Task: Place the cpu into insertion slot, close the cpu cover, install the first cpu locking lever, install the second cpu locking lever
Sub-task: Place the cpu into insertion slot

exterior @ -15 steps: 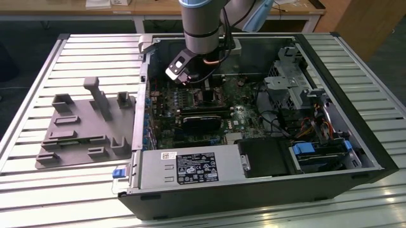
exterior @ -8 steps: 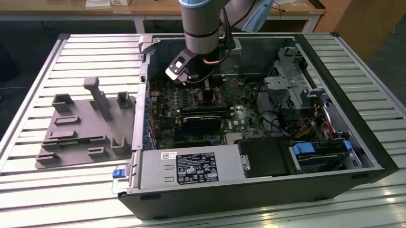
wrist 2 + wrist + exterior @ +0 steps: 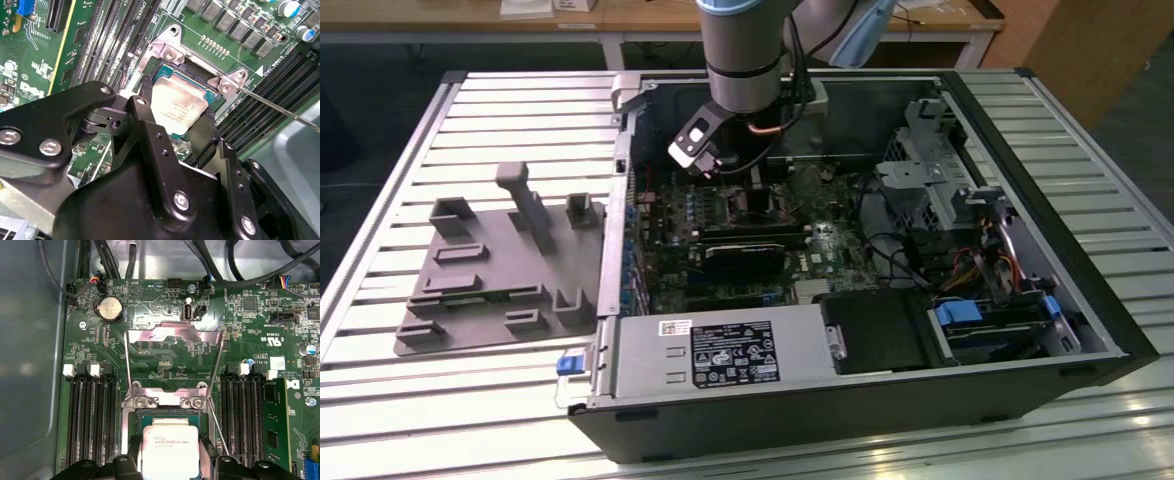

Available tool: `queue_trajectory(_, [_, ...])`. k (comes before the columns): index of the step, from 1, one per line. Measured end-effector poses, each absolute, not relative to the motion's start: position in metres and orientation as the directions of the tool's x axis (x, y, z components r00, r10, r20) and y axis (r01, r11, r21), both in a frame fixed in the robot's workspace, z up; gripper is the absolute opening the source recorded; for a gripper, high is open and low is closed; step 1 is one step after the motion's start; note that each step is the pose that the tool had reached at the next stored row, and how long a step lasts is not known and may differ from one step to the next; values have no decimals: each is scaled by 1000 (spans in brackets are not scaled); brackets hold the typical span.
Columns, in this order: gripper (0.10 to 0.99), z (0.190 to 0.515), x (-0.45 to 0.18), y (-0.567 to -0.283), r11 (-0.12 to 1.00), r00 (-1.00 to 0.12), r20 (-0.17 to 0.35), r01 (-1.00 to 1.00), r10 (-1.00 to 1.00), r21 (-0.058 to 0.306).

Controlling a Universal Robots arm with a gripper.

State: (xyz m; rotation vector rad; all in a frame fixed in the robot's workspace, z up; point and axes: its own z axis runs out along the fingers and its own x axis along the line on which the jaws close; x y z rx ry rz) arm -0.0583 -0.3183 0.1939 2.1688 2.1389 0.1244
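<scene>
1. The gripper (image 3: 175, 112) is clamped on the cpu (image 3: 176, 102), with a black finger (image 3: 142, 117) pressed to each of two opposite edges. The chip hangs right over the insertion slot (image 3: 167, 75).
2. I cannot tell whether the chip is touching the socket bed yet. In the second wrist view it looks slightly off square with the rim. Let go like that and a corner could land on the contacts and bend them.
3. The fingers sit just inside the metal rim. A sideways nudge on the way down could catch the frame and drag the chip off its seat.
4. A thin locking lever (image 3: 280, 109) runs just beside the socket corner. It could snag a finger.
5. Beyond the hinge, the cpu cover (image 3: 172, 334) lies swung open. If a bump sets it free, it could drop onto the fingers or the half-seated chip.
6. Memory slots (image 3: 92, 420) flank both sides, so the corridor is tight and there's little room to correct.
</scene>
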Motion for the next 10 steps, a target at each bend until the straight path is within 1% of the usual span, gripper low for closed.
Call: queue_trajectory(10, [537, 193, -58, -318, -13, 14, -7, 992, 1000, 123])
